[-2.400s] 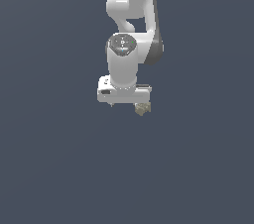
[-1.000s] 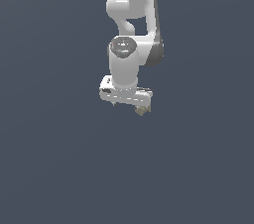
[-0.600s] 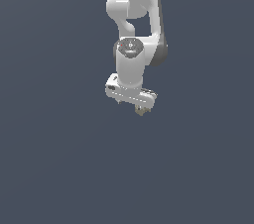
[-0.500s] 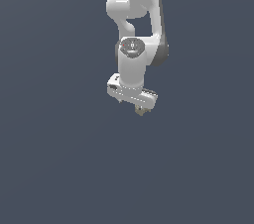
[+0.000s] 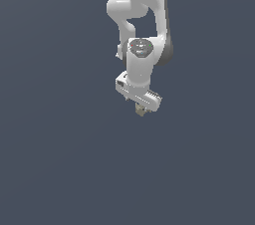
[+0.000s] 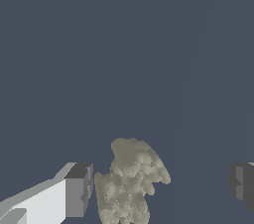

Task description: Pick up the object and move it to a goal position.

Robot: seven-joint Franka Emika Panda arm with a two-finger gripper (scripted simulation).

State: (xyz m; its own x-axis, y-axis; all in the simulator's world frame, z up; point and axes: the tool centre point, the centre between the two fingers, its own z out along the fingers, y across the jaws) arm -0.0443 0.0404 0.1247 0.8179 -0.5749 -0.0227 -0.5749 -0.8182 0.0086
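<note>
The object (image 6: 130, 181) is a small olive-tan mottled lump. In the wrist view it sits between my two fingers, close against one dark fingertip (image 6: 79, 188), with a wide gap to the other fingertip (image 6: 240, 181). My gripper (image 6: 158, 186) is open around it, not clamped on it. In the exterior view the white gripper (image 5: 142, 105) points down from the arm, and the lump (image 5: 141, 111) shows just below the hand, partly hidden by it.
A plain dark grey-blue surface (image 5: 60, 169) fills both views. The white arm (image 5: 142, 20) rises above the hand toward the top of the exterior view. No other objects or edges are in sight.
The hand has turned about its vertical axis and shifted slightly toward the exterior view's right. The lump stays at the same spot under it.
</note>
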